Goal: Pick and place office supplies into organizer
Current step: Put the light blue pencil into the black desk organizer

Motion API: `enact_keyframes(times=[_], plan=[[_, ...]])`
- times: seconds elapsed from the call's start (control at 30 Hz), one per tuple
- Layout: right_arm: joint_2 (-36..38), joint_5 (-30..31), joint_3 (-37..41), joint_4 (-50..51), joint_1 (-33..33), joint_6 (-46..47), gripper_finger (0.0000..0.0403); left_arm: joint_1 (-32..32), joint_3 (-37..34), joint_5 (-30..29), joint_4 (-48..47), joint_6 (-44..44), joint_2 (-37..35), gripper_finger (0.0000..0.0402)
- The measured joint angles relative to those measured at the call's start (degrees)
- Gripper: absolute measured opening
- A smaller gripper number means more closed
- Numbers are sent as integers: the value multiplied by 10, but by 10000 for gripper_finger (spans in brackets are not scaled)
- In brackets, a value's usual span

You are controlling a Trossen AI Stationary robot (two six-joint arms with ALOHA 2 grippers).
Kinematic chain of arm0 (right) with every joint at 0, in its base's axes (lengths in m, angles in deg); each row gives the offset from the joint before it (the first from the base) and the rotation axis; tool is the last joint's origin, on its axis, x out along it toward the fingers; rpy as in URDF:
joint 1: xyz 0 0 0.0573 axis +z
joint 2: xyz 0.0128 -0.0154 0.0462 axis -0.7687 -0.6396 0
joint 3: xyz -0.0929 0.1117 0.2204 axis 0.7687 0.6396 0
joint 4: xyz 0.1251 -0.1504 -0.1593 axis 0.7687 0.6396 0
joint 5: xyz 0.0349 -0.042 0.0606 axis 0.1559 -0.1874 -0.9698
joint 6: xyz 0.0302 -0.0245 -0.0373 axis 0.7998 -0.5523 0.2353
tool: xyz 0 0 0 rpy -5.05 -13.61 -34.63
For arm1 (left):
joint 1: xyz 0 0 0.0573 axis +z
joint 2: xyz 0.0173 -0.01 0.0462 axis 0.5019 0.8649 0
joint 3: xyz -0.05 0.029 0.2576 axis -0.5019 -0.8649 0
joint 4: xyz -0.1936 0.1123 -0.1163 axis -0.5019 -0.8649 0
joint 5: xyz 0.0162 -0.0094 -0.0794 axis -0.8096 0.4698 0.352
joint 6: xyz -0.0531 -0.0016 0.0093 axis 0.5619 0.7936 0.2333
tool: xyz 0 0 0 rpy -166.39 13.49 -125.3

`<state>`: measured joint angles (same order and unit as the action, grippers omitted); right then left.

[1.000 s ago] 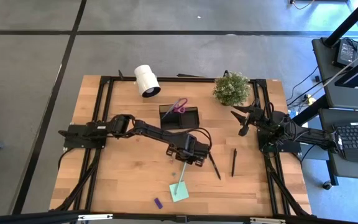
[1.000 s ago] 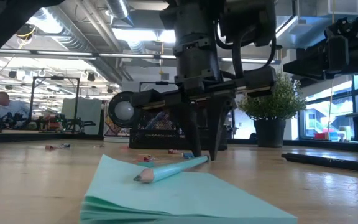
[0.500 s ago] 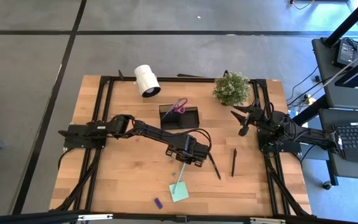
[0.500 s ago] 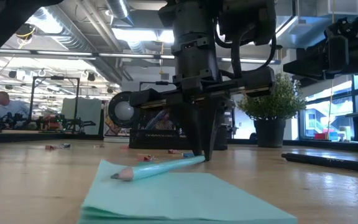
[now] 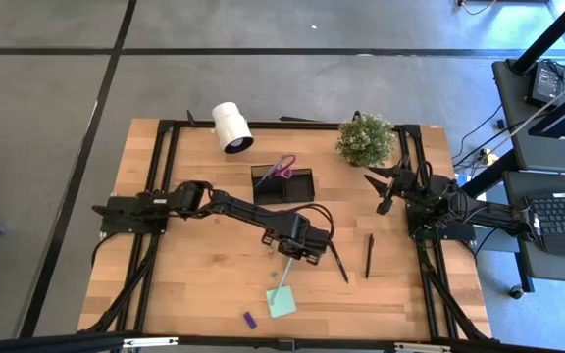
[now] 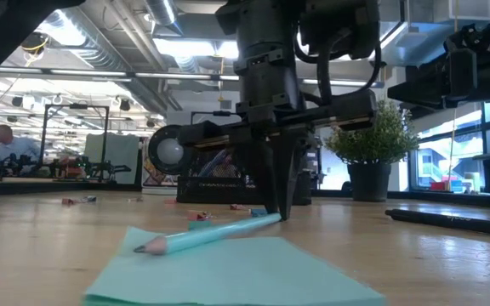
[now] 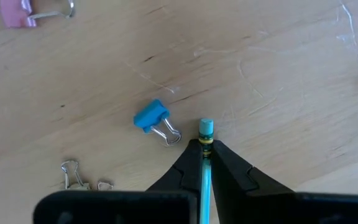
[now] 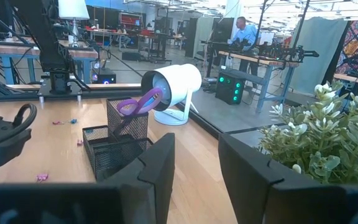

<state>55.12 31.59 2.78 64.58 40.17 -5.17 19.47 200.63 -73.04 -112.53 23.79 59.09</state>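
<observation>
My left gripper (image 5: 295, 251) stands at mid-table, shut on a pale green pencil-like pen (image 6: 211, 232). The pen runs from the gripper to the mint-green sticky pad (image 5: 282, 302), and its pointed end (image 6: 147, 246) rests on the pad. Two black pens (image 5: 339, 263) (image 5: 369, 255) lie to the right. A tiny purple piece (image 5: 249, 320) lies near the near edge. The black organizer (image 5: 283, 183) holds the purple-handled scissors (image 5: 281, 167). My right gripper (image 8: 194, 180) waits open by the plant. My left gripper pinches the pale green pen between its two fingers, just behind the eraser end (image 7: 205, 144). The fingers (image 6: 279, 200) come from above, pointing down. The eraser end sits at the fingertips near the table, and the pointed end lies on the sticky pad.
A blue binder clip (image 7: 151, 117), a pink clip (image 7: 11, 11) and loose wire clips (image 7: 73, 174) lie on the wood near the left gripper. A white lamp (image 5: 231, 127) and a small plant (image 5: 366, 139) stand at the far edge. A person stands in the room beyond.
My left gripper has shut on the pen's eraser end. The eraser end has stayed in place. The pointed end has swung sideways across the sticky pad, leftward in the low view.
</observation>
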Motion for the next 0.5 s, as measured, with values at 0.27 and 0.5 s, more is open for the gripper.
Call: enact_keyframes(times=[0.27, 0.5], plan=[[0, 0, 0, 0, 0, 0, 129, 0, 30, -13, -15, -32, 6, 13], [0, 0, 0, 0, 0, 0, 129, 1, 36, -17, -8, -45, 7, 13]])
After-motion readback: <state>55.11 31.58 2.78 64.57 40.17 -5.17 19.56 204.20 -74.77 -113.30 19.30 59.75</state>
